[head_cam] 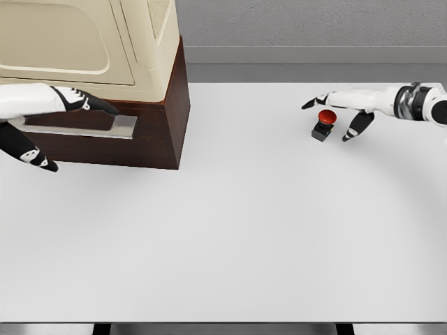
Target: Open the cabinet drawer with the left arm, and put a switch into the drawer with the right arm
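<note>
Right hand hovers spread over red switch at far right; left hand, fingers open, reaches drawer handle

A wide white table fills most of the head view, its surface smooth, matte and evenly lit, with only soft shadows. Beyond its far edge runs a grey wall with a fine speckled texture, and below it a paler grey horizontal band like a ledge or skirting. Along the bottom edge, past the table's near rim, a thin dark strip shows, broken by lighter patches.
</note>
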`<action>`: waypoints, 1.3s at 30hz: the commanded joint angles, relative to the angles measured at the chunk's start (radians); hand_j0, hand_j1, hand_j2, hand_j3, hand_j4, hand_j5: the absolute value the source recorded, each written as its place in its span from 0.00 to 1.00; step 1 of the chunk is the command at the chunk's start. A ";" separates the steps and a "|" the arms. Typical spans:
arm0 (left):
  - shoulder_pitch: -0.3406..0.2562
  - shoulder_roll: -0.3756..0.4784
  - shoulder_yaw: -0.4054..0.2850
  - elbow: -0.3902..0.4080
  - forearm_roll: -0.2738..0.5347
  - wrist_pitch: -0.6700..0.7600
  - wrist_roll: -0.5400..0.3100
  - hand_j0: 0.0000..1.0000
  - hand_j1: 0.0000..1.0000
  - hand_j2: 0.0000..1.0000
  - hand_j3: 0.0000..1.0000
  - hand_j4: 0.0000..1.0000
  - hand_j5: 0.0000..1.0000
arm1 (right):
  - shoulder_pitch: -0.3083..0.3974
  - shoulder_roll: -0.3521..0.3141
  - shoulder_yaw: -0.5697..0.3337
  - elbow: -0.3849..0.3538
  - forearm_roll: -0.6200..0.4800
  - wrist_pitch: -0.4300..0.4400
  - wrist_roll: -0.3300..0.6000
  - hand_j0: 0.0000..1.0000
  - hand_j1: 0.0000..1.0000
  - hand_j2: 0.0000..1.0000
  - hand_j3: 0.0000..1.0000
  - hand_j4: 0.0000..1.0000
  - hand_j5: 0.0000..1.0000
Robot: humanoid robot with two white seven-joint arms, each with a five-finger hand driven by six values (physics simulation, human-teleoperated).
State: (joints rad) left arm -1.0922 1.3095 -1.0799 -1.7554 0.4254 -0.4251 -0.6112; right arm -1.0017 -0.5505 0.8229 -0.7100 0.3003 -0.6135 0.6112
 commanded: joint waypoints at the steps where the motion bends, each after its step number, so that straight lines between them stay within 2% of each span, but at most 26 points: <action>1: 0.000 0.005 0.002 0.002 0.004 0.020 0.000 1.00 1.00 1.00 1.00 1.00 1.00 | 0.000 0.004 -0.002 0.003 0.011 0.003 0.000 0.88 0.88 0.88 0.88 0.88 0.88; 4: 0.003 0.004 -0.002 0.005 0.001 0.020 0.000 1.00 1.00 1.00 1.00 1.00 1.00 | 0.000 0.011 -0.002 0.003 0.011 0.003 0.000 0.81 0.81 0.81 0.81 0.81 0.81; 10: 0.040 -0.004 0.002 0.020 0.003 0.094 0.000 1.00 1.00 1.00 1.00 1.00 1.00 | 0.000 0.017 -0.002 0.003 0.011 0.003 0.000 0.75 0.75 0.75 0.75 0.75 0.75; 12: 0.041 -0.010 0.002 0.057 0.003 0.091 0.000 1.00 1.00 1.00 1.00 1.00 1.00 | -0.002 0.018 -0.002 0.014 0.011 0.003 0.000 0.75 0.75 0.75 0.75 0.75 0.75; 22: 0.046 -0.039 0.009 0.073 0.012 0.094 0.000 1.00 1.00 1.00 1.00 1.00 1.00 | -0.002 0.018 -0.002 0.029 0.011 0.003 0.000 0.69 0.69 0.69 0.69 0.69 0.69; 31: 0.069 -0.041 0.011 0.074 0.012 0.094 0.000 1.00 1.00 1.00 1.00 1.00 1.00 | -0.002 0.020 -0.002 0.026 0.011 0.003 0.000 0.53 0.53 0.53 0.53 0.53 0.53; 33: 0.071 -0.042 0.012 0.073 0.012 0.094 0.000 1.00 1.00 1.00 1.00 1.00 1.00 | 0.000 0.023 -0.002 0.027 0.011 0.003 0.000 0.45 0.45 0.45 0.45 0.45 0.45; 39: 0.084 -0.042 0.012 0.076 0.009 0.094 0.000 1.00 1.00 1.00 1.00 1.00 1.00 | -0.002 0.024 0.001 0.024 0.011 0.003 0.000 0.43 0.43 0.43 0.43 0.43 0.43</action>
State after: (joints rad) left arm -1.0078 1.2666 -1.0690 -1.6810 0.4290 -0.3329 -0.6111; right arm -1.0032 -0.5273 0.8221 -0.6851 0.3122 -0.6096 0.6086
